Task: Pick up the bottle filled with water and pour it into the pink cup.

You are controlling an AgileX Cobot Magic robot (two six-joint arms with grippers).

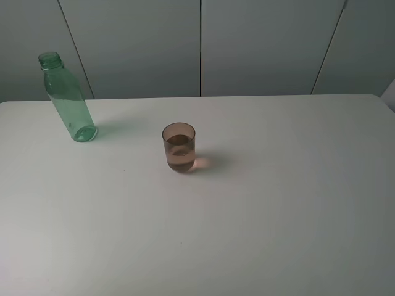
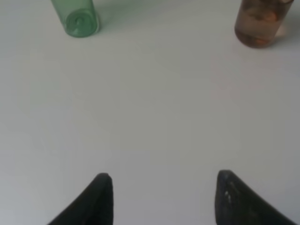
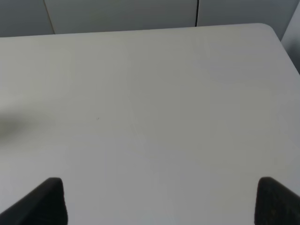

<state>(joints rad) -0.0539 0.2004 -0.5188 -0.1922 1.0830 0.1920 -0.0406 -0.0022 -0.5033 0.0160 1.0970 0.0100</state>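
The green translucent bottle (image 1: 66, 98) stands upright and uncapped at the far left of the white table (image 1: 278, 203). The brownish-pink cup (image 1: 179, 147) stands near the table's middle, with liquid in its lower part. Neither arm shows in the exterior high view. In the left wrist view, my left gripper (image 2: 161, 197) is open and empty over bare table, with the bottle's base (image 2: 77, 16) and the cup (image 2: 260, 23) well beyond its fingertips. My right gripper (image 3: 159, 201) is open and empty over bare table; neither bottle nor cup shows in its view.
Grey wall panels (image 1: 197, 43) stand behind the table's far edge. The table's right corner (image 3: 269, 28) shows in the right wrist view.
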